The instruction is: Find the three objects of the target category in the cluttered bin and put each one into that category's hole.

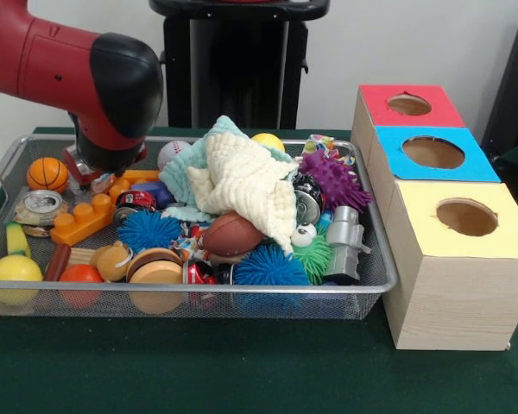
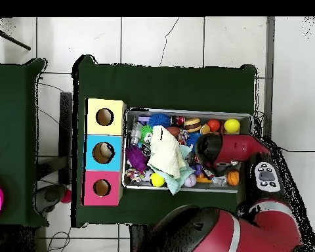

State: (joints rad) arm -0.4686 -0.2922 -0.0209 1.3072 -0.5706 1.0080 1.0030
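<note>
Front view: my arm (image 1: 78, 73) comes down at the upper left of the frame into the wire bin (image 1: 190, 297) on the green desk (image 1: 242, 371). My gripper (image 1: 104, 172) is buried among the toys there, beside an orange brick (image 1: 91, 216) and a small basketball (image 1: 47, 173), and I cannot tell whether it is wide or narrow. A cream cloth (image 1: 242, 181) lies across the middle of the pile, above a brown football (image 1: 231, 233) and blue spiky balls (image 1: 268, 267). At the right stand three boxes with holes, red (image 1: 409, 105), blue (image 1: 432, 153) and yellow (image 1: 466, 217). In the overhead view, my arm (image 2: 235, 147) covers the bin's right part.
</note>
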